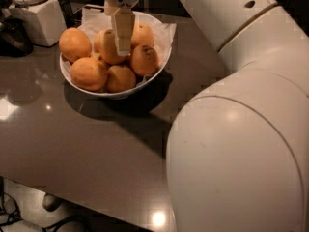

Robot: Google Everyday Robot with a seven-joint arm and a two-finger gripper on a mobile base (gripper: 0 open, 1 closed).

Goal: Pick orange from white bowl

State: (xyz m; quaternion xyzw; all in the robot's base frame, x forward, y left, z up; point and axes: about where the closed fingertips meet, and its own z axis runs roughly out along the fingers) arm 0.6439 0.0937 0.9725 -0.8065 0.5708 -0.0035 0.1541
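The white bowl (99, 90), lined with crinkled white paper, stands at the back left of the dark grey table and holds several oranges. My gripper (123, 51) hangs down at a slight tilt over the middle of the bowl. Its tip is against or just above the middle orange (110, 47), between that one and the right-hand orange (144, 60). Other oranges lie at the left (75, 43), front left (88, 73) and front (120, 78). I cannot tell whether the gripper touches any fruit.
A white boxy container with a lid (41, 18) stands at the back left, with a dark object (12, 35) beside it. My arm's large white links (236, 149) fill the right side. The table's front edge (96, 199) runs across the bottom left.
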